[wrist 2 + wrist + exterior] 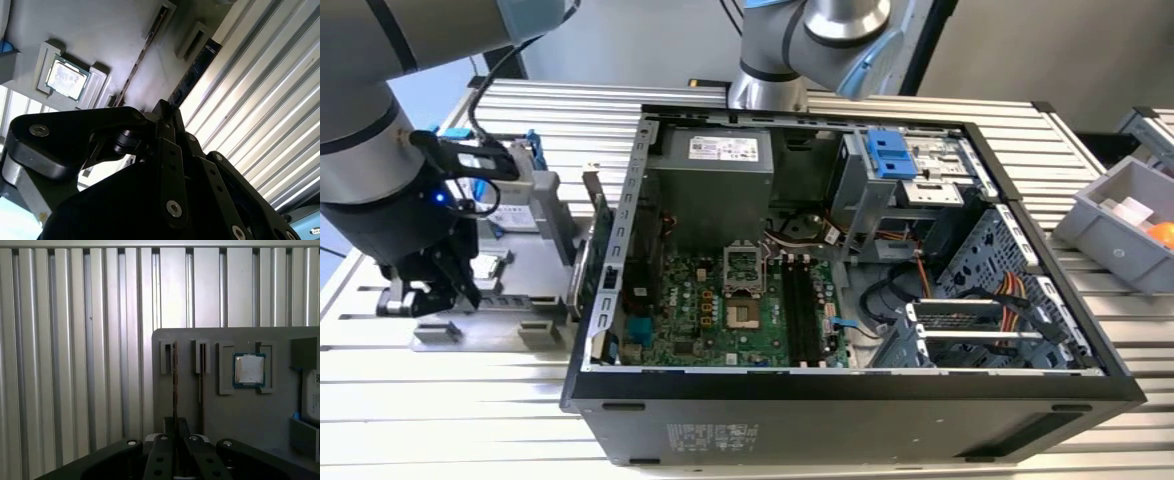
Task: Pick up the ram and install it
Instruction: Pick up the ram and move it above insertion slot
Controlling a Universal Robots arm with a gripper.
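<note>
The ram is held on edge in my gripper over the grey holder plate, lifted out of the slot nearest the plate's edge. It is a thin dark stick in the second wrist view. My gripper is low over the plate with its fingers closed together on that stick's edge. A second, similar stick stands in the neighbouring slot. In the exterior view the gripper hangs over the holder, at the exterior view's left of the open computer case.
A square silver processor chip lies in a pocket of the plate beside the sticks. The case's motherboard has dark memory slots. A grey bin sits at the exterior view's right. Ribbed metal table surrounds everything.
</note>
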